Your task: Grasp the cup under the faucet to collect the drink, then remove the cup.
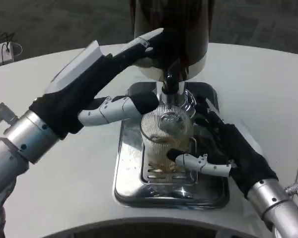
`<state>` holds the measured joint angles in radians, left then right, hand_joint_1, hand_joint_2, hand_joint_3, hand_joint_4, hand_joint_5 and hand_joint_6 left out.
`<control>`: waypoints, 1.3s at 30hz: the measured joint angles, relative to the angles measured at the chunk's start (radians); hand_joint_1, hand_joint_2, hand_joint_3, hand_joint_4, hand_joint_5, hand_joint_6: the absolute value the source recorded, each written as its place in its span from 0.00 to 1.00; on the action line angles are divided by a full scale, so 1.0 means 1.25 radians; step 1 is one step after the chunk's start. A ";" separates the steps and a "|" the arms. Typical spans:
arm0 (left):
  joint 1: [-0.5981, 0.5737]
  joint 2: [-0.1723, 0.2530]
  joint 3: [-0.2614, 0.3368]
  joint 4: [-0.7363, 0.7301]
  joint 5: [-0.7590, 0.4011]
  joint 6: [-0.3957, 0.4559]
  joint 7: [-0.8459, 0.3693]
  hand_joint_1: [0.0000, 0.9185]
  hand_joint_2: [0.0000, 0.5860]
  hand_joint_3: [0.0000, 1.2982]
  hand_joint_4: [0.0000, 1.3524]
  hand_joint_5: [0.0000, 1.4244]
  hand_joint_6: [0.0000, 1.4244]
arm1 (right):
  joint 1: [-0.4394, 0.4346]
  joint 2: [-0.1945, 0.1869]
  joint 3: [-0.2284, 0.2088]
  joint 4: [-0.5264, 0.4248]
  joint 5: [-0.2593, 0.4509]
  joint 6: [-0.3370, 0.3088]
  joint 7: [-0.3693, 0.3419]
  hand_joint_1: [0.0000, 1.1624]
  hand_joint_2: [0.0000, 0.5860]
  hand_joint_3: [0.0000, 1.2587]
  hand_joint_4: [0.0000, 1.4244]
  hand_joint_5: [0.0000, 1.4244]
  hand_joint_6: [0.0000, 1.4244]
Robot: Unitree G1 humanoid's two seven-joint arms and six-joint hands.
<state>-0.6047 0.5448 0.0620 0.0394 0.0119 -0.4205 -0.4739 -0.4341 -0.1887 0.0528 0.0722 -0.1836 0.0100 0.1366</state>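
Item 1: cup (165, 141). Clear ribbed glass, upright, standing on the slotted grate of the drip tray (126, 183), directly under the faucet (170, 85). A pale brownish tint shows in its lower part; whether liquid is flowing cannot be told.

Item 2: right hand (223, 148). Black-and-white fingers open round the cup's right side, with 1 white finger (201, 163) lying across the front of the glass near its base. It is not yet gripping the cup. Its silver forearm enters from the table's near right edge.

Item 3: left hand (116, 74). Raised above the tray, reaching from the table's left side toward the dispenser. 1 finger stretches up against the lower body of the dispenser beside the faucet; another white finger (111, 109) extends toward the upper left of the cup. Whether it presses or grips anything cannot be told.

Item 4: dispenser (171, 29). Dark cylindrical body with a pale lower band, at the far middle of the table, faucet pointing down over the cup.

Item 5: drip tray. Polished metal, rectangular, near the table's near edge, centre.

Item 6: table (54, 198). White, rounded edge.
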 measured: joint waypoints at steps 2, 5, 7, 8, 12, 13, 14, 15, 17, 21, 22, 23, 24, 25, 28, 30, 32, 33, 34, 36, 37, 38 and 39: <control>0.034 0.002 0.009 -0.045 0.000 0.017 0.003 0.00 0.10 0.03 0.00 0.05 0.13 | -0.001 -0.001 0.000 0.000 0.001 0.000 0.000 0.74 0.35 0.00 0.02 0.06 0.07; 0.099 0.005 0.034 -0.116 0.020 0.048 0.021 0.00 0.11 0.00 0.00 0.01 0.11 | -0.002 -0.001 0.001 0.001 0.004 -0.002 0.000 0.74 0.35 0.00 0.02 0.06 0.07; 0.139 0.008 0.053 -0.155 0.038 0.067 0.035 0.00 0.10 0.00 0.00 0.00 0.09 | -0.002 -0.001 0.001 0.001 0.005 -0.003 0.000 0.74 0.35 0.00 0.03 0.07 0.07; 0.163 0.009 0.064 -0.176 0.050 0.074 0.042 0.00 0.10 0.00 0.00 0.00 0.09 | -0.003 -0.002 0.001 0.001 0.006 -0.003 0.000 0.74 0.35 0.00 0.03 0.07 0.07; 0.258 0.024 0.101 -0.242 0.086 0.109 0.053 0.00 0.11 0.00 0.00 0.00 0.09 | -0.004 -0.001 0.002 0.001 0.009 -0.006 0.000 0.73 0.35 0.00 0.03 0.07 0.07; 0.280 0.027 0.105 -0.258 0.094 0.116 0.053 0.00 0.11 0.00 0.00 0.00 0.09 | -0.004 -0.002 0.003 0.001 0.009 -0.007 0.000 0.73 0.35 0.00 0.03 0.07 0.07; 0.296 0.028 0.109 -0.271 0.097 0.123 0.053 0.00 0.11 0.00 0.00 0.00 0.09 | -0.004 -0.002 0.003 0.001 0.009 -0.007 0.000 0.73 0.35 0.00 0.03 0.07 0.07; 0.314 0.029 0.113 -0.288 0.102 0.130 0.054 0.00 0.11 0.00 0.00 0.00 0.09 | -0.004 -0.001 0.004 0.001 0.009 -0.007 0.000 0.73 0.35 0.00 0.03 0.07 0.07; 0.359 0.029 0.119 -0.335 0.123 0.147 0.055 0.00 0.11 0.00 0.00 0.00 0.07 | -0.004 0.001 0.008 0.000 0.009 -0.009 0.000 0.73 0.35 0.00 0.03 0.07 0.07; 0.417 0.021 0.120 -0.381 0.132 0.174 0.059 0.00 0.11 0.00 0.00 0.00 0.06 | -0.004 0.005 0.013 0.000 0.009 -0.010 0.000 0.73 0.35 0.00 0.04 0.07 0.07; 0.443 0.016 0.120 -0.398 0.139 0.182 0.061 0.00 0.11 0.00 0.00 0.00 0.05 | -0.004 0.006 0.015 -0.001 0.009 -0.011 0.000 0.73 0.35 0.00 0.04 0.07 0.07; 0.458 0.014 0.119 -0.406 0.143 0.185 0.060 0.00 0.11 0.00 0.00 0.00 0.05 | -0.004 0.007 0.016 -0.001 0.009 -0.011 0.000 0.73 0.35 0.00 0.04 0.07 0.07; 0.475 0.012 0.119 -0.415 0.148 0.190 0.061 0.00 0.11 0.00 0.00 0.00 0.05 | -0.004 0.009 0.018 -0.002 0.010 -0.011 0.000 0.73 0.35 0.00 0.04 0.08 0.07; 0.493 0.011 0.119 -0.422 0.154 0.195 0.060 0.00 0.11 0.00 0.00 0.00 0.05 | -0.004 0.012 0.018 -0.002 0.010 -0.012 0.000 0.73 0.35 0.00 0.04 0.08 0.07; 0.530 0.011 0.120 -0.431 0.156 0.203 0.060 0.00 0.11 0.00 0.00 0.00 0.05 | -0.003 0.015 0.021 -0.003 0.010 -0.014 0.000 0.73 0.35 0.00 0.04 0.08 0.08; 0.556 0.011 0.120 -0.438 0.158 0.209 0.060 0.00 0.11 0.00 0.00 0.00 0.05 | -0.003 0.016 0.024 -0.004 0.010 -0.017 0.000 0.73 0.35 0.00 0.04 0.08 0.08; 0.579 0.011 0.119 -0.441 0.159 0.212 0.059 0.00 0.11 0.00 0.00 0.00 0.05 | -0.003 0.017 0.026 -0.004 0.010 -0.019 0.000 0.73 0.35 0.00 0.04 0.09 0.08; 0.586 0.011 0.119 -0.441 0.159 0.215 0.059 0.00 0.11 0.00 0.00 0.00 0.05 | -0.003 0.017 0.027 -0.004 0.010 -0.020 0.000 0.73 0.35 0.00 0.04 0.09 0.08; 0.591 0.011 0.119 -0.444 0.160 0.219 0.059 0.00 0.11 0.00 0.00 0.00 0.05 | -0.003 0.019 0.028 -0.004 0.010 -0.021 0.000 0.73 0.35 0.00 0.04 0.09 0.08; 0.599 0.013 0.119 -0.451 0.161 0.224 0.059 0.00 0.11 0.00 0.00 0.00 0.05 | -0.003 0.024 0.031 -0.001 0.010 -0.024 -0.004 0.73 0.35 0.00 0.04 0.09 0.08; 0.601 0.014 0.118 -0.454 0.162 0.226 0.058 0.00 0.11 0.00 0.00 0.00 0.05 | -0.003 0.027 0.032 0.002 0.009 -0.025 -0.009 0.73 0.35 0.00 0.04 0.09 0.08; 0.602 0.016 0.118 -0.456 0.164 0.227 0.058 0.00 0.11 0.00 0.00 0.00 0.05 | -0.004 0.030 0.032 0.006 0.010 -0.026 -0.012 0.73 0.35 0.00 0.04 0.09 0.08; 0.603 0.017 0.118 -0.457 0.167 0.229 0.057 0.00 0.11 0.00 0.00 0.00 0.05 | -0.006 0.033 0.033 0.011 0.010 -0.028 -0.014 0.73 0.35 0.00 0.04 0.09 0.08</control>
<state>0.1486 0.5662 0.2089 -0.5317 0.2208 -0.1341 -0.4021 -0.4413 -0.1478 0.0939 0.0861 -0.1716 -0.0246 0.1186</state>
